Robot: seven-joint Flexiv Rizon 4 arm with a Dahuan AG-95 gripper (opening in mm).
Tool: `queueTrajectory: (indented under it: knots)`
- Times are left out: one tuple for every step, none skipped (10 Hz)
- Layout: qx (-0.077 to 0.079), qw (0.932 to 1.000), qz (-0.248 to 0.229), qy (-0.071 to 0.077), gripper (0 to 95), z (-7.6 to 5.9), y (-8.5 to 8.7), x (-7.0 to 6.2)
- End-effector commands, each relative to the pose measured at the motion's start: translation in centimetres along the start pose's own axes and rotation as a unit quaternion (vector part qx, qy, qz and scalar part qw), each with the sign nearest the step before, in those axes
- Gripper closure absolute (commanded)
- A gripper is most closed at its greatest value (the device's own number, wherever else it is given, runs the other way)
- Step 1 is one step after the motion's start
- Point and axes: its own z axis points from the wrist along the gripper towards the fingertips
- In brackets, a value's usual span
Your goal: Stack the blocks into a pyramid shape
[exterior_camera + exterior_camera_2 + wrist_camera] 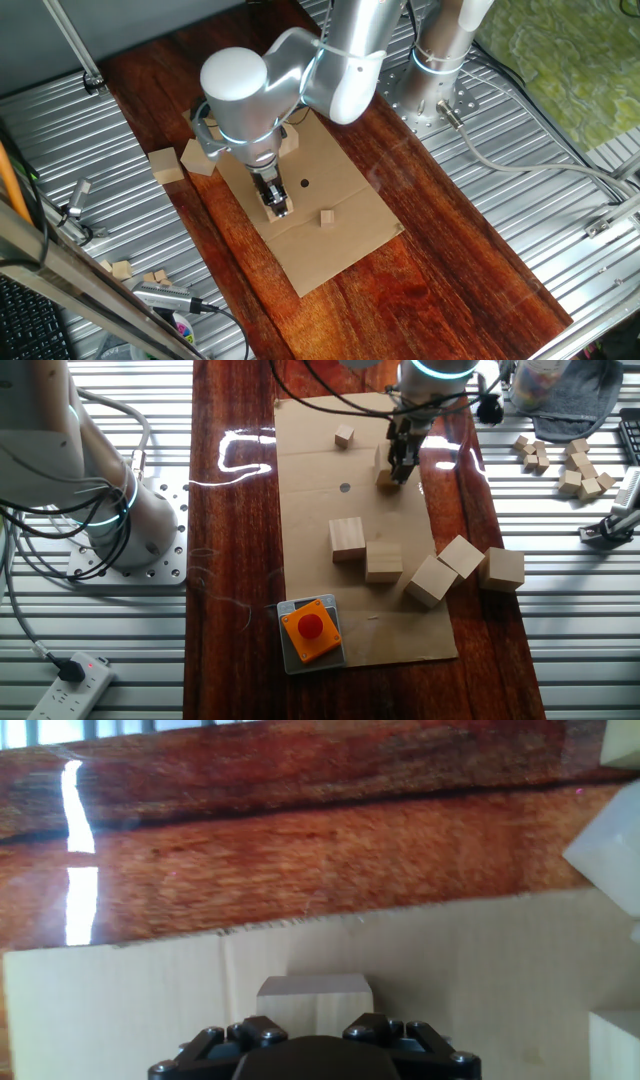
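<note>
- One block (387, 478) is just ahead of the half-open fingers of the gripper (398, 468), low over the cardboard sheet (310, 480).
- Five blocks (347, 540) are scattered near the orange box (309, 629).

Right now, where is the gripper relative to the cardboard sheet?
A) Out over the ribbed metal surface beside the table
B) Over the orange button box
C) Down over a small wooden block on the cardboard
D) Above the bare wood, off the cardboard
C. In the other fixed view the gripper is low over the cardboard sheet at a small wooden block, and the hand view shows that block just ahead of the fingers.
</note>
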Motion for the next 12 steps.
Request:
queueTrajectory:
  knots:
    - [-0.004, 0.9999, 0.005, 0.01, 95.0, -0.6, -0.4, 0.6]
    - [-0.005, 0.9999, 0.009, 0.012, 95.0, -1.0, -0.7, 0.9]
    - [-0.006, 0.9999, 0.01, 0.012, 95.0, -1.2, -0.9, 1.2]
    - [-0.008, 0.9998, 0.013, 0.014, 95.0, -1.3, -1.3, 1.7]
    - [-0.01, 0.9997, 0.019, 0.014, 95.0, -1.4, -1.6, 2.0]
    - [-0.013, 0.9995, 0.025, 0.015, 95.0, -1.6, -1.6, 2.2]
    - [-0.012, 0.9993, 0.031, 0.019, 95.0, -1.9, -1.7, 2.2]
    - [-0.012, 0.9993, 0.031, 0.02, 95.0, -2.0, -1.6, 2.2]
    - [-0.012, 0.9994, 0.027, 0.019, 95.0, -2.0, -1.6, 2.2]
    - [-0.009, 0.9995, 0.023, 0.019, 95.0, -2.0, -1.6, 2.2]
    - [-0.009, 0.9996, 0.022, 0.018, 95.0, -2.0, -1.6, 2.2]
    - [-0.01, 0.9996, 0.02, 0.016, 95.0, -2.0, -1.6, 2.2]
